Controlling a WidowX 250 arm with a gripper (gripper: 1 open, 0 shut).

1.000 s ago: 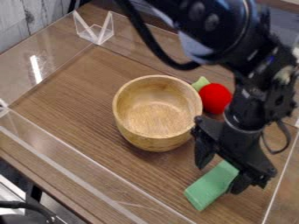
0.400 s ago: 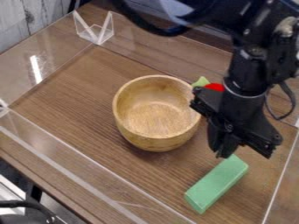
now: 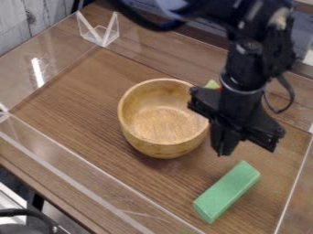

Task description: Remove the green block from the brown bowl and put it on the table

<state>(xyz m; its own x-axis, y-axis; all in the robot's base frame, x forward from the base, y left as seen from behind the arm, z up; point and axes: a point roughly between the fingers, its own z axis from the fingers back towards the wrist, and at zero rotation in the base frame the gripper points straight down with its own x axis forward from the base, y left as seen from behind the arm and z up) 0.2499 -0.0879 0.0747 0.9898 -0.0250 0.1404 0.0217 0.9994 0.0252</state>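
Because the green block lies flat on the bare bench, near the front wall and well clear of the brown bowl, you may judge the placing done. Your gripper hangs above it, pointing down, jaws closed on nothing. Note the block's smooth rectangular faces against the empty bowl's thick, grained wooden rim.

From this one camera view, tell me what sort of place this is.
Probably a lab test bench for robot manipulation: a wood-grain table fenced by clear acrylic walls, a black robot arm with its gripper over it, and simple props, a wooden bowl and green block.
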